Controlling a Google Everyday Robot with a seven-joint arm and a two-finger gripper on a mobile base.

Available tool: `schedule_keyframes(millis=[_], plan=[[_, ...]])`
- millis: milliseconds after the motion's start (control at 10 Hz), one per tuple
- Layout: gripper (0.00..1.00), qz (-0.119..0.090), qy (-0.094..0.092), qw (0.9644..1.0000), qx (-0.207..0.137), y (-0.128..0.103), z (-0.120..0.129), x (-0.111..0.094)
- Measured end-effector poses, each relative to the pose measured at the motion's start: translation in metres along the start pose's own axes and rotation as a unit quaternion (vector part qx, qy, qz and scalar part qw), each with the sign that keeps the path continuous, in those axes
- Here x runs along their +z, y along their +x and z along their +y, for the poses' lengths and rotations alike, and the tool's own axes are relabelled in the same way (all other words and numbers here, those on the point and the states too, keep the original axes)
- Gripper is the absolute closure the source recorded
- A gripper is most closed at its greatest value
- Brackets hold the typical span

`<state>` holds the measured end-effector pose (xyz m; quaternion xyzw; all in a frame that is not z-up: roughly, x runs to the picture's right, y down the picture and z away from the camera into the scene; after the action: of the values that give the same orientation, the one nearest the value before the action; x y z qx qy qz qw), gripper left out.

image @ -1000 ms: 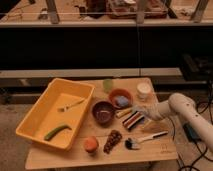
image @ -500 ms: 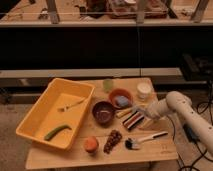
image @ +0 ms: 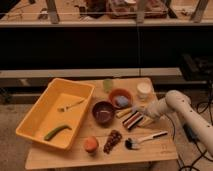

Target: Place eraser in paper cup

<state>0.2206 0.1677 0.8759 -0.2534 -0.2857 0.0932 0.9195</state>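
Hand (image: 141,113) low over bench (image: 60,156), at right end of striped eraser (image: 132,120). Hand opening: cannot tell; hold on eraser unconfirmed. Eraser location: flat on bench, just right of dark bowl (image: 103,111), paper cup (image: 144,90) near, behind. Best: pinch across narrow width, near middle; lift level; tip on end before lowering, likely longer than cup mouth.

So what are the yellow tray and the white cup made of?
The tray is probably plastic: smooth, one even yellow, with a rounded rim. The white cup is likely paper: matte, with a pale rim, though it could be foam. The gripper is at the eraser.
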Motion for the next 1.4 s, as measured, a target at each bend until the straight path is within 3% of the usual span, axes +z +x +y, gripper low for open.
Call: schedule_keyframes(millis=[400, 1100, 1400], plan=[[0.9, -0.009, -0.003, 0.9999, 0.006, 0.004, 0.001, -0.001], [0.93, -0.033, -0.001, 0.9993, 0.021, 0.016, 0.008, -0.018], [0.93, -0.063, -0.004, 0.9977, 0.023, 0.018, 0.012, -0.027]])
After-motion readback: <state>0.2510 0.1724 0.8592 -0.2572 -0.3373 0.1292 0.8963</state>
